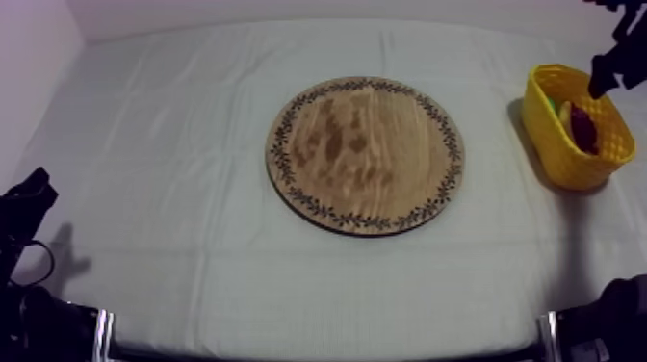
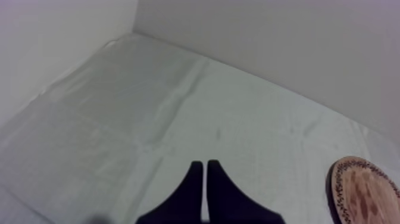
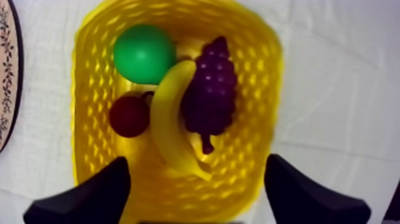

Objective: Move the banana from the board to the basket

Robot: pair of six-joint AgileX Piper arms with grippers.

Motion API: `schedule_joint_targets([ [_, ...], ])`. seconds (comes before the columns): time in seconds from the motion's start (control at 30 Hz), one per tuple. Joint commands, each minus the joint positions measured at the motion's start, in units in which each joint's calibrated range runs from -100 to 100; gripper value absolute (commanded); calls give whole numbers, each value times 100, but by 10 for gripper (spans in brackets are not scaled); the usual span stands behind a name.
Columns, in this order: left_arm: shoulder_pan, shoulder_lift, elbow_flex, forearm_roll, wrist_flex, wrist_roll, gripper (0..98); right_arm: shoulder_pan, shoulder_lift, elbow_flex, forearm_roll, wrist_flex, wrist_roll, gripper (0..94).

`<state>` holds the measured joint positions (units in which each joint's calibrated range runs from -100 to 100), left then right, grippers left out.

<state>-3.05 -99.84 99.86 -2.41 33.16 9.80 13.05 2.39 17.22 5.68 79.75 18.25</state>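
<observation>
Already banana [image 3: 166, 119] in yellow basket [image 3: 266, 77], R gripper [image 3: 196, 159] spread above.

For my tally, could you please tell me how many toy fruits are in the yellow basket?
4, in the yellow basket: a green fruit, a small red fruit beside it, the banana mid-basket, the grapes against the banana. Others may hide underneath.

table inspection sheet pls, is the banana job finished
surface: grey-white cloth, creased, no stains seen
job's things: banana lies in the yellow basket, off the wooden board
clutter: bunch of grapes, small red fruit and green round fruit share the basket
grippers: left gripper, jaws shut, over the cloth; right gripper, jaws open, above the basket
cables: thin black loop by the left arm
surroundings: pale wall behind the table
</observation>
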Motion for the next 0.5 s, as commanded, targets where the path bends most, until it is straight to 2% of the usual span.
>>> schedule_joint_targets([
  [0.0, -2, 2, 3, -1, -1, 0, 1, 52, -380, 5, -37, 22, 49, 611],
  [0.23, -2, 2, 3, -1, -1, 0, 1, 165, -1346, 324, -108, 49, 166, 505],
  [0.47, -2, 2, 3, -1, -1, 0, 1, 308, -2300, 1070, -213, -238, 194, 409],
])
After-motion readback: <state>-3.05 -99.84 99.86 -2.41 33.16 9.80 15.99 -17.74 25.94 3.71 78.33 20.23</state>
